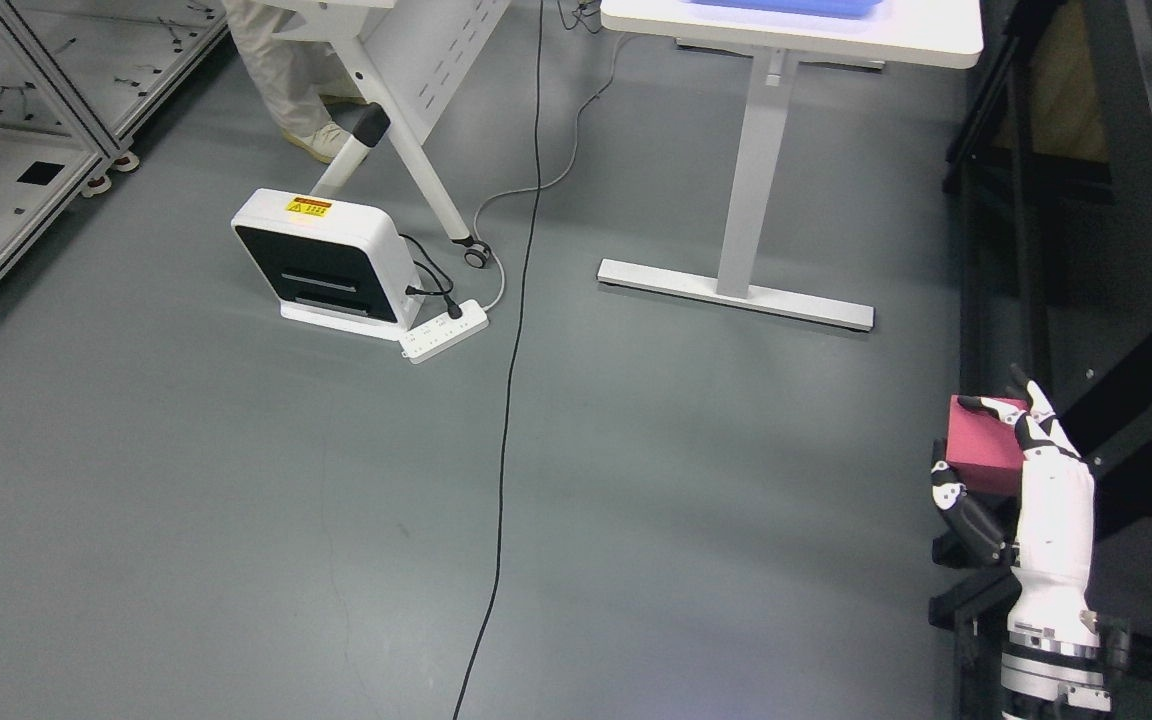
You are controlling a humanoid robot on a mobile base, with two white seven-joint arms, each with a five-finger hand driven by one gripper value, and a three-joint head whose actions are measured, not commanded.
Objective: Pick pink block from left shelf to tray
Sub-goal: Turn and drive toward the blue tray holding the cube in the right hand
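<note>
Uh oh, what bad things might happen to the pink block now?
The right hand grips the pink block high above the floor; if its fingers slip, the block might fall. The blue tray sits far away on the white table, and the black cable lying across the floor could snag the base.

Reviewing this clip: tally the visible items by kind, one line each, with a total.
Pink block, held in the right hand: 1
Blue tray on the white table: 1
White tables: 2, counting the folding one
White floor unit: 1
Power strip: 1
Total: 6
</note>
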